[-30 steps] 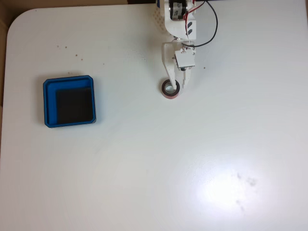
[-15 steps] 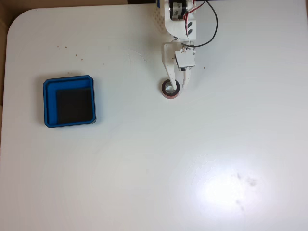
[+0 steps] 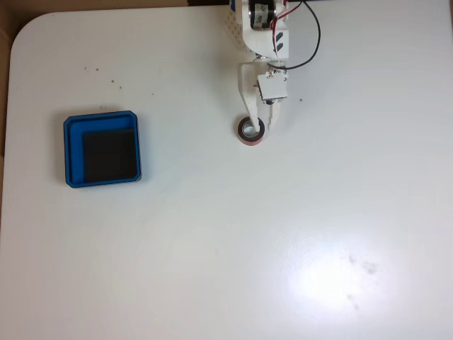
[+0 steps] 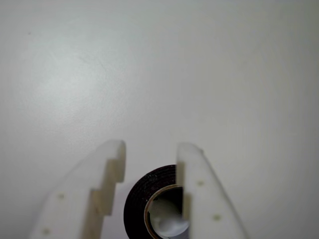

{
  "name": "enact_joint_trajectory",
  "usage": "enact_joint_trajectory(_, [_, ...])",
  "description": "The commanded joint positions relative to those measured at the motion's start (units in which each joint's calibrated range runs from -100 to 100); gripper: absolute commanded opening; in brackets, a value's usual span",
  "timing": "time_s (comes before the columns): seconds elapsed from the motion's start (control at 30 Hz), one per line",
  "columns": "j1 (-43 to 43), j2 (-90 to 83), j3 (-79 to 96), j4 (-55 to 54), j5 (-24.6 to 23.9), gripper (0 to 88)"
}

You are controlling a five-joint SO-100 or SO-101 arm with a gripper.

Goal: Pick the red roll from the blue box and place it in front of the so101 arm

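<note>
Nothing has shifted: the pincer [image 3: 260, 128] remains over the red roll [image 3: 250, 132].

The small red ring-shaped tape roll [image 3: 250, 132] lay flat on the white bench [image 3: 226, 241], toward the far edge and a little right of centre in the fixed view. The white jointed so101 arm [image 3: 260, 42] reached in from the far edge, directly behind the roll, its fingers [image 3: 250, 113] at the roll. In the wrist view one of the fingers [image 4: 199, 189] stood over the roll's hole and the other to its left. The shallow square blue-rimmed tray [image 3: 67, 152] sat well apart, far to the left.
</note>
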Motion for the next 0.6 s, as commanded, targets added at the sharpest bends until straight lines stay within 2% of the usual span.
enact_joint_trajectory(0.0, [0.2, -3.2, 0.9, -0.5, -0.3, 0.1])
enact_joint_trajectory(0.57, [0.1, -3.2, 0.9, -0.6, -0.1, 0.5])
